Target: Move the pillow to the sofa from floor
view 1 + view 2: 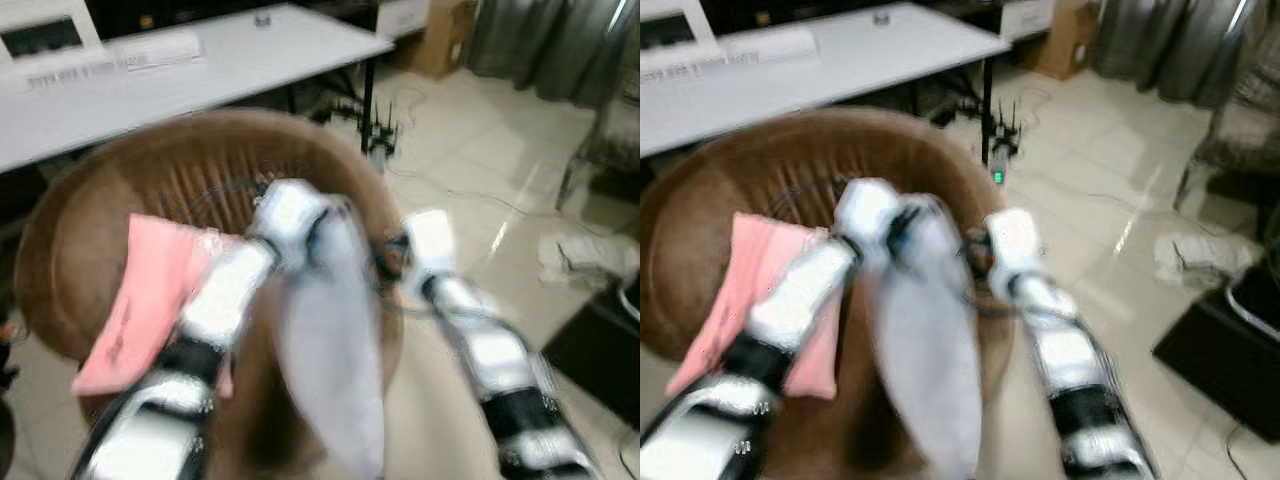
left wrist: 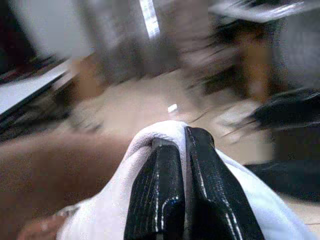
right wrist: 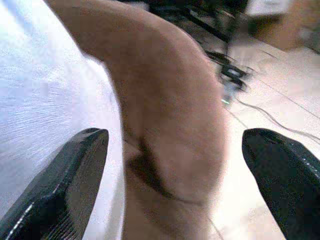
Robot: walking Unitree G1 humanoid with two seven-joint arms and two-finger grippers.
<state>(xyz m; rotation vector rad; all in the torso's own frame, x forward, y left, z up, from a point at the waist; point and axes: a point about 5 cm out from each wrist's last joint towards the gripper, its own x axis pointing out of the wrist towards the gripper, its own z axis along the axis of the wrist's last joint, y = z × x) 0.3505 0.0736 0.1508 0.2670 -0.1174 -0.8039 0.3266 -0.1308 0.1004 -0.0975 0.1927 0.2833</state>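
A white pillow (image 1: pixel 330 340) hangs from my left gripper (image 2: pixel 182 150), which is shut on a fold at the pillow's top edge. It dangles over the front of a round brown sofa chair (image 1: pixel 60 250). On the chair's seat lies a pink cushion (image 1: pixel 140 300), partly behind my left arm. My right gripper (image 3: pixel 175 155) is open just to the right of the pillow, at the chair's right rim (image 3: pixel 170 100), holding nothing. The eye views are blurred by motion.
A long white table (image 1: pixel 200 70) stands behind the chair. Cables and a small device (image 1: pixel 380 125) lie on the tiled floor to the right. Farther right are a white crumpled bundle (image 1: pixel 585 255), a black object (image 1: pixel 600 345), grey curtains (image 1: pixel 540 40) and a cardboard box (image 1: pixel 440 35).
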